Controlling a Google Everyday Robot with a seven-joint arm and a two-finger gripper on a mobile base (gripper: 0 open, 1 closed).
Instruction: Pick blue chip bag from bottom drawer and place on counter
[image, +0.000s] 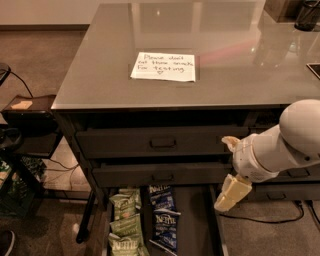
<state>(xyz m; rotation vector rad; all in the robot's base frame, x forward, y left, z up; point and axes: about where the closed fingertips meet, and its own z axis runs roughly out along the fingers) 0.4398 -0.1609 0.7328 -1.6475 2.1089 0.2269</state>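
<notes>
The gripper (231, 194) hangs low in front of the cabinet, tilted down and to the left, approx. over the right wall of the open bottom drawer (196, 222). Can't tell from here whether the jaws are open or closed; nothing is visibly in them. Left of the jaws, well apart, a blue chip bag (161, 196) lies flat in the drawer at about their level, w/ a second blue bag (165, 228) just below it (both show white lettering). Further left sit the green bags (124, 224), stacked in a column. Up and right of the jaws runs the white arm (282, 145). Above the jaws are two shut drawers w/ bar handles (163, 143), then the counter (240, 75), with a handwritten note (164, 66) lying up and left.
</notes>
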